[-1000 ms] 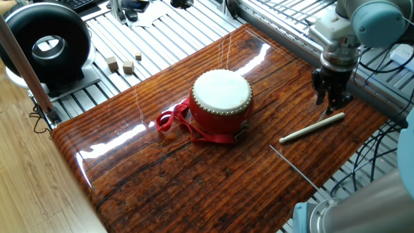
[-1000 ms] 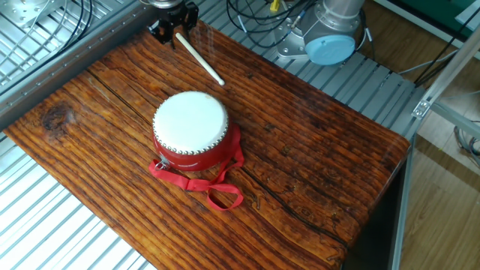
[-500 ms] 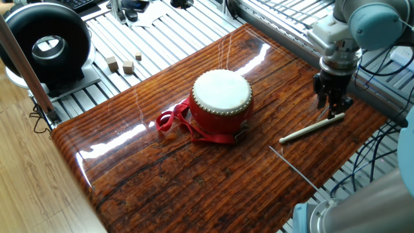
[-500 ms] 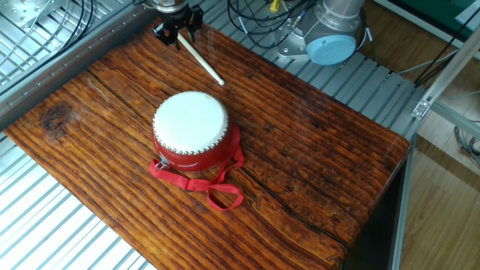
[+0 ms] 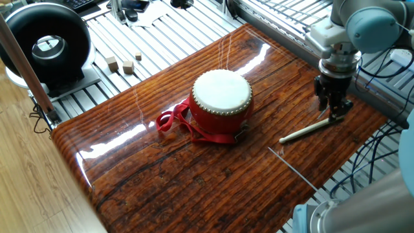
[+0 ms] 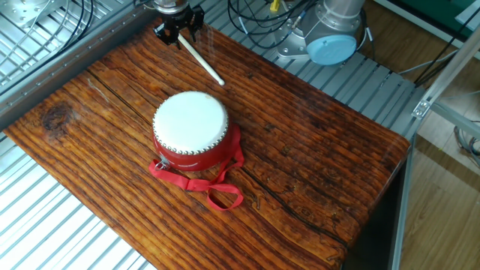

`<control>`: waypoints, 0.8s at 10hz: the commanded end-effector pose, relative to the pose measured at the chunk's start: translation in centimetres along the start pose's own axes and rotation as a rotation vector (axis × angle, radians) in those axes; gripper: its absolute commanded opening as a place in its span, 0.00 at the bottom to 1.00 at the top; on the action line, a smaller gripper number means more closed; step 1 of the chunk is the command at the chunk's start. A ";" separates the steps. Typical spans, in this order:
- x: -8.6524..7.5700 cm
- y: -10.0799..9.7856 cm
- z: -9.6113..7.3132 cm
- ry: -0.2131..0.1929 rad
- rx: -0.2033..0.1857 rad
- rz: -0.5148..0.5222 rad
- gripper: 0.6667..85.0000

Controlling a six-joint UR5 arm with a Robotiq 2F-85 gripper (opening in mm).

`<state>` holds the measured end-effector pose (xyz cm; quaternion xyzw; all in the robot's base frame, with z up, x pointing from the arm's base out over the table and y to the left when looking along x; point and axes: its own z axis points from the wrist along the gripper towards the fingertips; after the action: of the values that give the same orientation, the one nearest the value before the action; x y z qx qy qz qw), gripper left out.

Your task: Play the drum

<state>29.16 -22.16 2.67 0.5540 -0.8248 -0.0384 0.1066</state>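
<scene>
The red drum point(image 5: 222, 97) with its off-white skin head and red ribbon strap stands in the middle of the wooden table point(image 5: 194, 181). It also shows in the other fixed view point(image 6: 190, 127). A pale wooden drumstick point(image 5: 309, 131) lies on the table to the right of the drum, and it shows in the other fixed view too point(image 6: 204, 60). My gripper point(image 5: 334, 112) is down at the stick's far end, fingers open and standing on either side of it. It sits at the table's far corner in the other fixed view point(image 6: 180, 28).
A black ring-shaped device point(image 5: 45, 45) and small wooden blocks point(image 5: 123, 63) sit on the metal slats beyond the table's left end. The arm's base point(image 6: 334, 34) stands at the table's front right. A thin pale line point(image 5: 294, 168) crosses the wood near the front right.
My gripper has come down and shifted slightly toward the drumstick's end; its fingers now straddle the stick. The drum and the stick have not moved.
</scene>
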 end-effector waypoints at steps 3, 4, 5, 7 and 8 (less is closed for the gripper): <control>0.4 -1.3 -0.5 -0.004 0.076 0.006 0.49; 0.4 -0.7 -0.8 -0.015 0.077 0.001 0.49; 0.3 -0.1 -0.7 -0.031 0.064 -0.004 0.48; 0.7 0.7 0.0 -0.047 0.043 -0.019 0.48; 1.2 0.8 0.4 -0.046 0.045 -0.022 0.48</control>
<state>28.49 -22.68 2.89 0.5621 -0.8222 -0.0298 0.0849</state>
